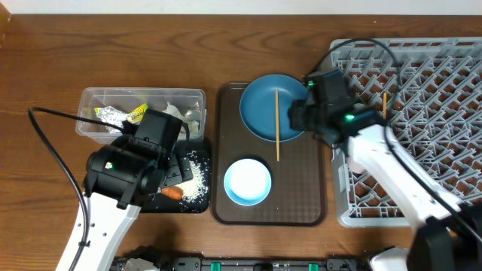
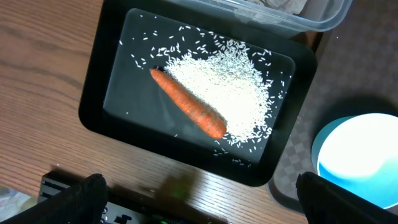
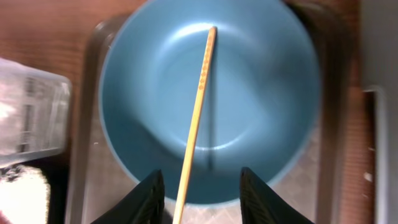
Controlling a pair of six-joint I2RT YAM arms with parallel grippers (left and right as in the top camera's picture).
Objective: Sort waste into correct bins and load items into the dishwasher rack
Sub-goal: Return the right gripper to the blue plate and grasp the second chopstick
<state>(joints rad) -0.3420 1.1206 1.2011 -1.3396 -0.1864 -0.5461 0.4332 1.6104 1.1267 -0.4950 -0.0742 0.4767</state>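
Note:
A blue plate lies at the far end of the brown serving tray. One wooden chopstick rests across the plate. My right gripper hovers open over the plate's right side, and the chopstick runs between its fingers, close to the left one. A white bowl sits on the tray's front half. My left gripper hangs wide open above the black tray, which holds a carrot and rice.
The clear tub behind the black tray holds a foil wrapper and white tissues. The grey dishwasher rack fills the right side, with another chopstick in it. A cable trails at the left.

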